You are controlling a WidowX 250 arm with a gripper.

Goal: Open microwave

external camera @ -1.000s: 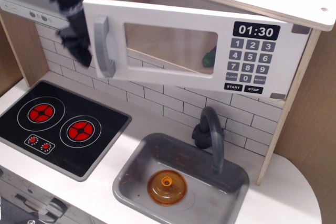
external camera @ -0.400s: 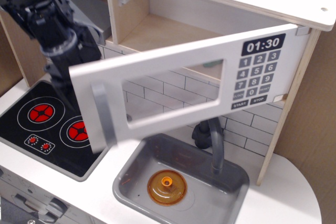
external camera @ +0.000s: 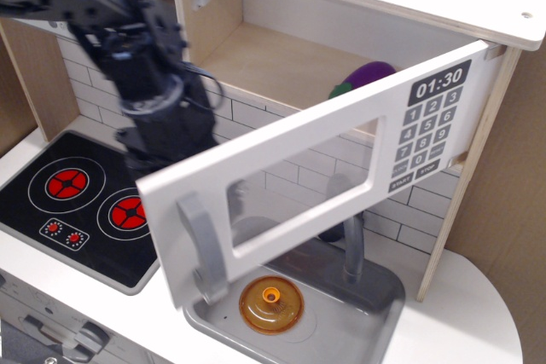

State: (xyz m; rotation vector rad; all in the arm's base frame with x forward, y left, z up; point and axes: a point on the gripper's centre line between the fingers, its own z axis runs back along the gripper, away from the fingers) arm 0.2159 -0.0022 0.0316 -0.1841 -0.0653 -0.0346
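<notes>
The microwave fills the upper frame from about 11 to 3 o'clock, its white door swung well out on the hinge at 3 o'clock, so the opening looks nearly done in my judgement. To finish well, the push should follow the door's arc around the hinge, not pull straight out, and stop short of straining it. The gripper sits at 9 o'clock behind the door's free edge; whether its claw is spread or pinched I cannot tell. The door hangs over the sink at 6 o'clock, near the faucet. The stove lies at 8 o'clock. An orange lid rests in the sink, and a purple eggplant lies inside the cavity.
</notes>
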